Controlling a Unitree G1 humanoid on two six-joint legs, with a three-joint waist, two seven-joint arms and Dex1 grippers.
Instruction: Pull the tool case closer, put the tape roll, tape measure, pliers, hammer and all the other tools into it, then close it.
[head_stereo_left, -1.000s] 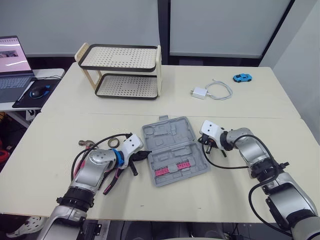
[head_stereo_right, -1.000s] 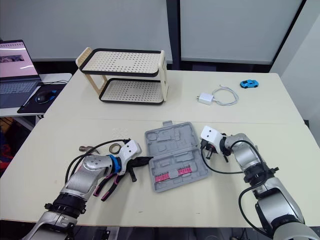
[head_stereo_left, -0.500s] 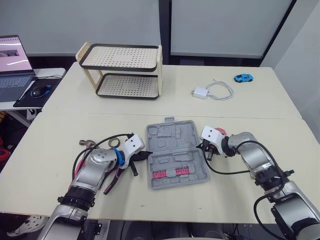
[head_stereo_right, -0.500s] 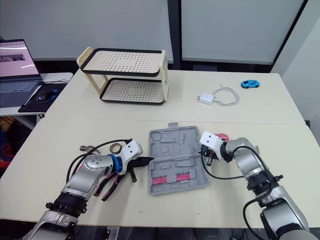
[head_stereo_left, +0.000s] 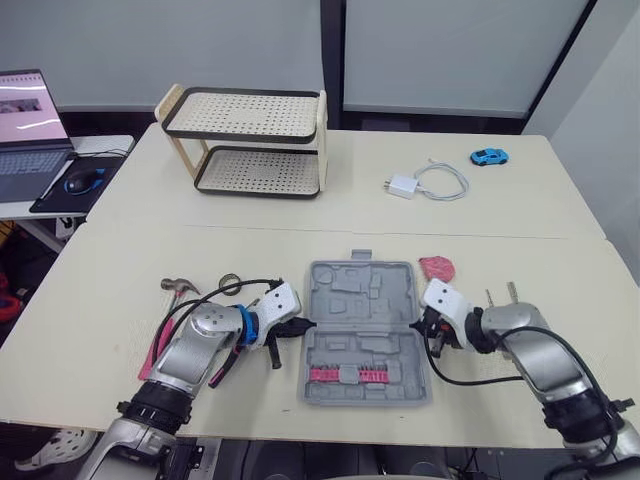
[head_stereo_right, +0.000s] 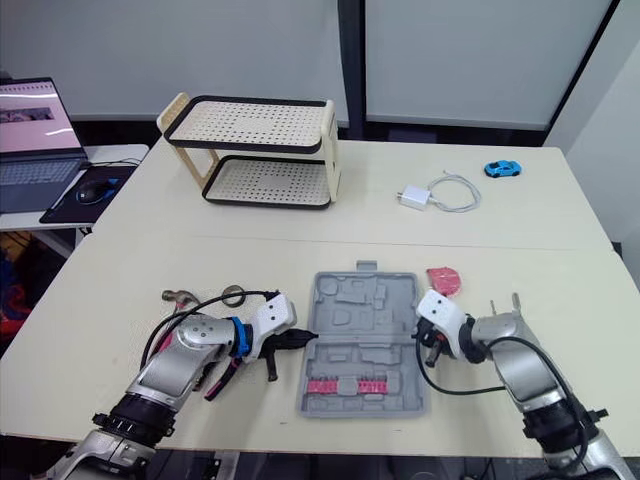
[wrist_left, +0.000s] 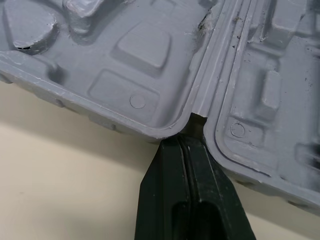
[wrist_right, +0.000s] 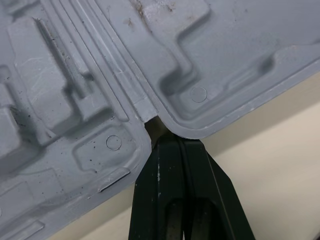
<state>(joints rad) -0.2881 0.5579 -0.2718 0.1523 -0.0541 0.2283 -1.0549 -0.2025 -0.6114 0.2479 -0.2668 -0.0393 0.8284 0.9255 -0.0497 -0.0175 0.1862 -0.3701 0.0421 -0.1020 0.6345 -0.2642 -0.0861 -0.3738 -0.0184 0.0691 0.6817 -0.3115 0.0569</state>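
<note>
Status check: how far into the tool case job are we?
Still under way: the tool case lies open near the front edge of the table, between both arms. In hand: the left gripper and right gripper, jaws shut, sit at its hinge ends. Left: hammer, tape roll, pliers and tape measure lie outside; none packed, lid open.

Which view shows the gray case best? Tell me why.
The left eye view: the whole open case lies flat, both halves and its pink bit row visible. The right eye view shows much the same. Each wrist view gives a close-up of one hinge end and nearby pockets.
</note>
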